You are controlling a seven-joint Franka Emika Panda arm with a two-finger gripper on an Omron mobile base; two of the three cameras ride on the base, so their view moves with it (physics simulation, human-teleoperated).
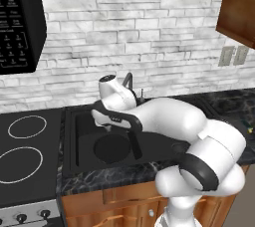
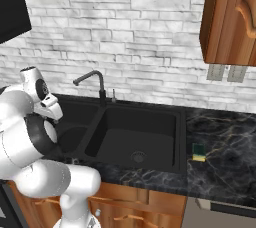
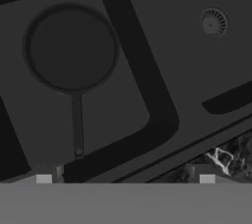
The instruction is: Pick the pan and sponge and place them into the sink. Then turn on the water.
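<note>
While the hand (image 3: pixel 125 179) hangs open, the pan (image 3: pixel 71 48) lies below it in the sink (image 3: pixel 147 95).

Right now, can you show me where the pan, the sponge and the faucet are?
pan (image 3: pixel 71 48): hand view, on its round flat bottom, lying in a sink basin.
sponge (image 2: pixel 199 152): right base view, on its top face, on the counter right of the sink.
faucet (image 2: pixel 101 82): right base view, on its upright neck.

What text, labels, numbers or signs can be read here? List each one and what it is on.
None can be read.
The microwave has rows of pale key markings on its dark panel: too small and blurred to read.
The stove knobs carry no legible marks.
The wall outlets, the sink, the pan and the sponge bear no lettering.
</note>
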